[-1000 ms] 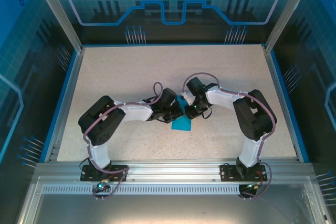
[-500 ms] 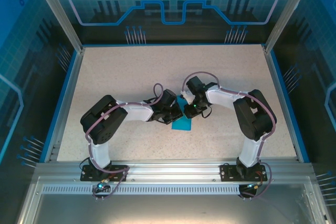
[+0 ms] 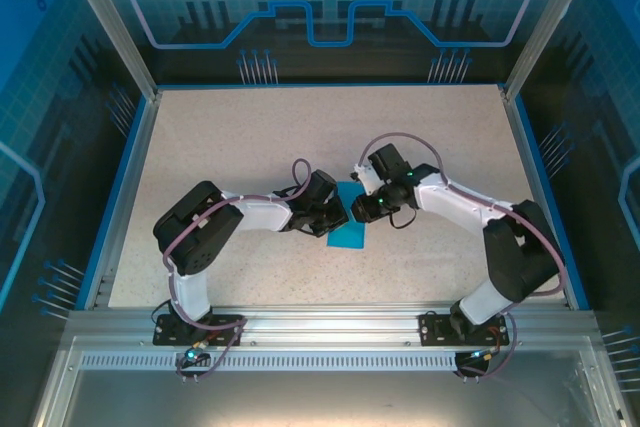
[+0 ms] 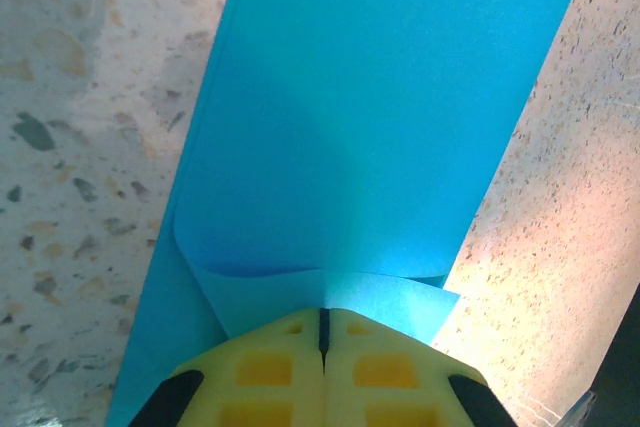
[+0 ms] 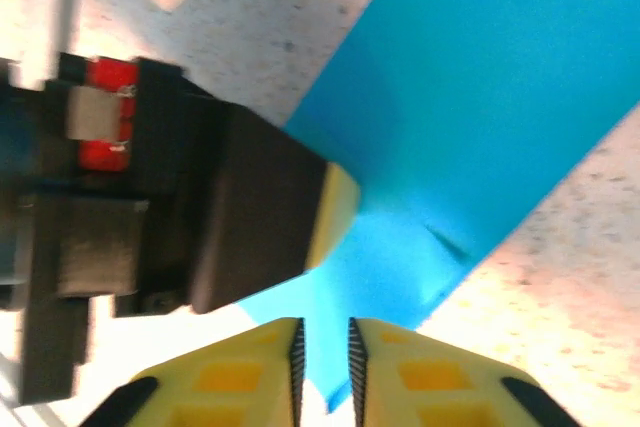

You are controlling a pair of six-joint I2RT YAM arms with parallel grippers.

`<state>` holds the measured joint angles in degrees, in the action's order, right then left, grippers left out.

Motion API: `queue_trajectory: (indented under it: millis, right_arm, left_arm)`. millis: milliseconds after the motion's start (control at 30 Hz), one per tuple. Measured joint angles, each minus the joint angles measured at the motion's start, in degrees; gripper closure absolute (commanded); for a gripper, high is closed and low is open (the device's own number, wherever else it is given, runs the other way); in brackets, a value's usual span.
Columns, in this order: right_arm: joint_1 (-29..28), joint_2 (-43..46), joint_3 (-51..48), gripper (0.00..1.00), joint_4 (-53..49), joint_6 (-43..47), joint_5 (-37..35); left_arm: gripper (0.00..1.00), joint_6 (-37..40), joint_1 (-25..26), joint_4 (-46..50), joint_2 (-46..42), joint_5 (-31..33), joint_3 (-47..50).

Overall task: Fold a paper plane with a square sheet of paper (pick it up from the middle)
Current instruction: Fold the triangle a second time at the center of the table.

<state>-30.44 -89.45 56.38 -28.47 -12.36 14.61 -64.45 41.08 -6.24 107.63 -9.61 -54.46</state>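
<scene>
Top external view: a speckled bench (image 3: 250,137) is recorded, with folded blue paper (image 3: 350,236) laid flat at its centre between the arms, the left tool (image 4: 323,325) clenched with tips pressed on the paper, and the right tool (image 5: 325,339) released, narrowly parted over the paper's edge.

left arm (image 3: 262,213) and right arm (image 3: 455,203): white links, bulky black joints, thin grey-purple cables (image 3: 398,139) looping off each. Green light (image 3: 383,204) mid-frame. left gripper (image 4: 322,325), right gripper (image 5: 325,335): yellow fingers (image 4: 265,372) with square pockets, black edging. Red block (image 5: 105,112) upper left, right wrist view.
</scene>
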Motion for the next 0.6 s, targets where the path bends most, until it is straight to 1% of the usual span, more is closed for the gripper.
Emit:
queue_trajectory:
  millis: [133,333,600]
  right_arm:
    - [-1.2,0.0,-3.2,0.85,3.2,-2.7,4.7]
    - [-2.1,-3.1,-5.0,0.87,6.3,-5.7,8.8]
    - [-2.2,-6.9,-5.0,0.87,8.9,-7.3,10.1]
  left_arm:
    - [0.99,0.0,0.0,0.0,0.0,0.0,0.0]
    - [0.99,0.0,0.0,0.0,0.0,0.0,0.0]
    - [0.99,0.0,0.0,0.0,0.0,0.0,0.0]
